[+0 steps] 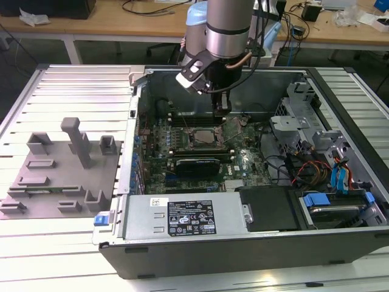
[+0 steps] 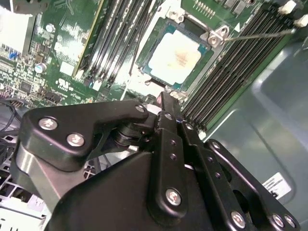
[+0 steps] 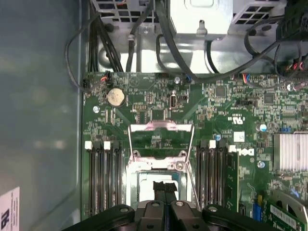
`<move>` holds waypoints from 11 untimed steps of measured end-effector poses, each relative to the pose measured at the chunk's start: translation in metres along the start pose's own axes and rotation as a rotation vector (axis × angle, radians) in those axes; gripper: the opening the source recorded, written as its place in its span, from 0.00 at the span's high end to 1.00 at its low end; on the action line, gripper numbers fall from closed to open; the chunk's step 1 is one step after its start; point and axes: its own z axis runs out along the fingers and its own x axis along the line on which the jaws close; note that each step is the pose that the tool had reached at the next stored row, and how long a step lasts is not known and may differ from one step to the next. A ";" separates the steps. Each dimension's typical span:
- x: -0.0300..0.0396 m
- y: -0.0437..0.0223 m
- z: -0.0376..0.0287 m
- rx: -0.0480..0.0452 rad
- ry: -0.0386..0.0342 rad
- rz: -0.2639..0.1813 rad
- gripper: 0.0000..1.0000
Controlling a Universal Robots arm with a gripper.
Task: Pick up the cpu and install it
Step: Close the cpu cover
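The cpu (image 2: 175,57) lies flat in the socket on the green motherboard (image 1: 243,161), its silver-white top facing up. In the first wrist view part of the cpu (image 3: 147,185) shows pale beside the black fingertips. The socket's metal load frame (image 3: 161,139) is swung up and open. My gripper (image 1: 222,111) hangs inside the open computer case, just above the socket's edge. Both wrist views show the gripper (image 2: 163,98) (image 3: 164,185) with its two fingers pressed together and nothing between them.
Black memory slots (image 2: 115,43) flank the socket on both sides. An expansion card (image 1: 197,165), the power supply (image 1: 182,216) and drive bays with cables (image 1: 328,182) fill the case. A grey fixture plate (image 1: 61,170) with upright blocks lies at the exterior view's left.
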 end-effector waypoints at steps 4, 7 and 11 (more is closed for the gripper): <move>-0.0008 0.0129 0.0005 0.0054 0.0001 0.000 0.89; -0.0012 0.0212 0.0009 0.0093 0.0001 0.000 0.89; -0.0022 0.0371 0.0014 0.0166 0.0001 0.000 0.89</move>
